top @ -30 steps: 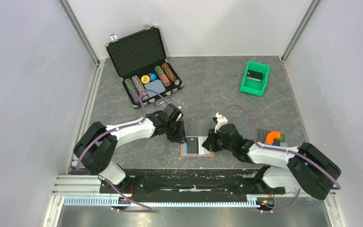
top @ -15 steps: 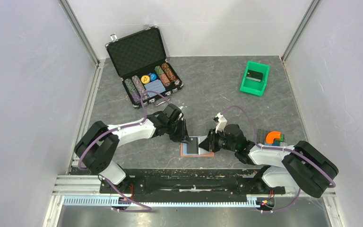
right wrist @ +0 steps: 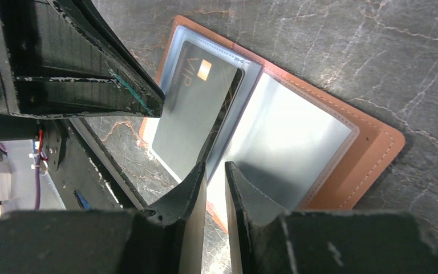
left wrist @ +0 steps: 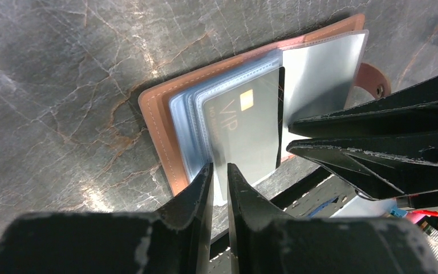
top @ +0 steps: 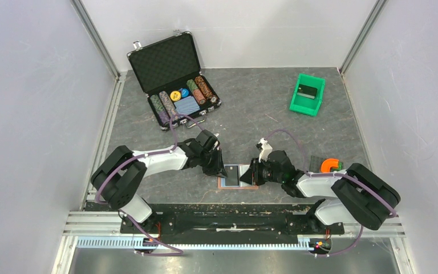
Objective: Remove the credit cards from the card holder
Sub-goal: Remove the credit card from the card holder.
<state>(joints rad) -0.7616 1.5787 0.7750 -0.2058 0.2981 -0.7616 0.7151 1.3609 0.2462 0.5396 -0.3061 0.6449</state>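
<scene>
Inwards, both arms (top: 159, 160) (top: 313, 184) lean over the card holder (left wrist: 157, 134).

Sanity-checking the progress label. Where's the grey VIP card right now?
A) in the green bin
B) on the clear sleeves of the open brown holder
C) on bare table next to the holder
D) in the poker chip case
B: both wrist views show the VIP card lying over the clear sleeves inside the open card holder, not apart from it.
</scene>
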